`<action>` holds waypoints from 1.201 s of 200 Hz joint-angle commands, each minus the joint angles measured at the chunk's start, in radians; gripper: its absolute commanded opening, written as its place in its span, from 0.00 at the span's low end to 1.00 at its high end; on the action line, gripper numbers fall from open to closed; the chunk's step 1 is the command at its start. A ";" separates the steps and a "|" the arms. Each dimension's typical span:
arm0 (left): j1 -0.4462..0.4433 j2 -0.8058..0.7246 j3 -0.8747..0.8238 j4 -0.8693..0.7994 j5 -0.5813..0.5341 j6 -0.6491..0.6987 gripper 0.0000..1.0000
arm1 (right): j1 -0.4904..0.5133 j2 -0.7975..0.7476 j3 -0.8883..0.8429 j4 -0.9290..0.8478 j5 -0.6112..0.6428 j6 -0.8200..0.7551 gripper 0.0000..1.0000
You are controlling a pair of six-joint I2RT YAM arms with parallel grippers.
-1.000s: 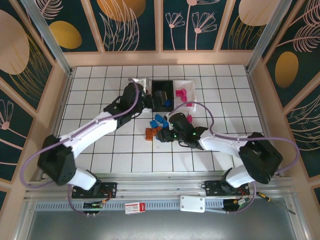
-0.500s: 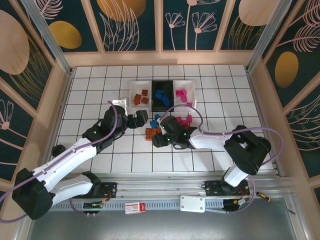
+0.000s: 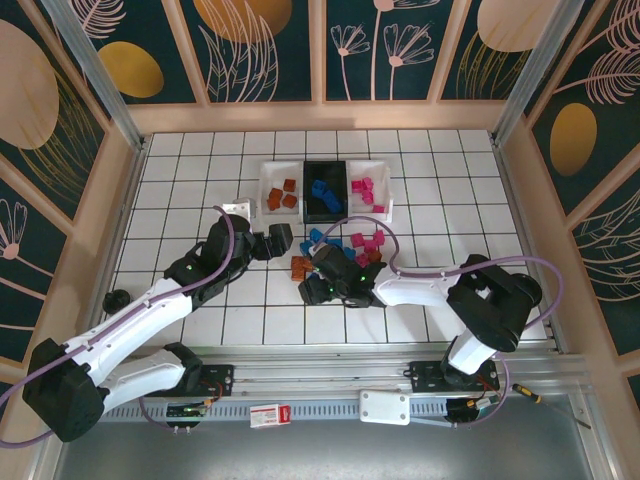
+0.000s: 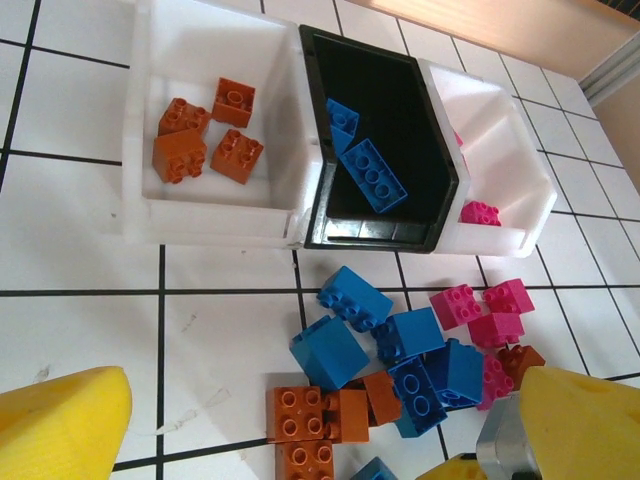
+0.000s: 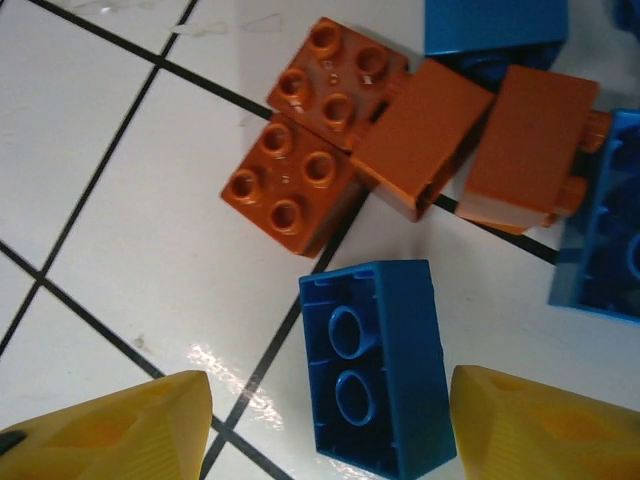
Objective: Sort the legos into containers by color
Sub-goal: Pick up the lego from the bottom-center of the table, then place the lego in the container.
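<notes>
Blue is the colour in play. A blue brick [image 5: 378,365] lies hollow side up on the tabletop [image 5: 120,200], at the near edge of the loose pile [image 4: 400,350] and just beside two orange bricks [image 5: 305,150]. The right pincer [image 5: 328,435] hangs over it with yellow fingers [image 5: 540,430] spread to either flank. A gap shows on the left side, so it is open and grips nothing. It looks lined up to close across the brick's narrow width, the easier span to pinch.

Beyond the pile three bins stand side by side, touching. The black bin [image 4: 400,110] in the middle holds blue bricks, so this one likely belongs there. The left white bin [image 4: 210,222] holds orange, the right white bin [image 4: 510,215] pink.

The left pincer [image 3: 280,240] hovers left of the pile, wide open and empty. I'd guess it is held aside to leave its partner room.
</notes>
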 commanded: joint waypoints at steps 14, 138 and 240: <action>0.004 0.002 -0.017 -0.009 -0.016 -0.017 0.99 | 0.006 0.095 0.048 -0.012 0.045 0.002 0.59; 0.004 0.005 -0.038 -0.014 -0.037 -0.009 0.99 | -0.006 -0.111 0.034 -0.016 0.014 -0.036 0.22; 0.003 0.003 -0.105 0.012 -0.023 -0.037 0.99 | -0.335 0.155 0.530 -0.118 0.076 -0.103 0.22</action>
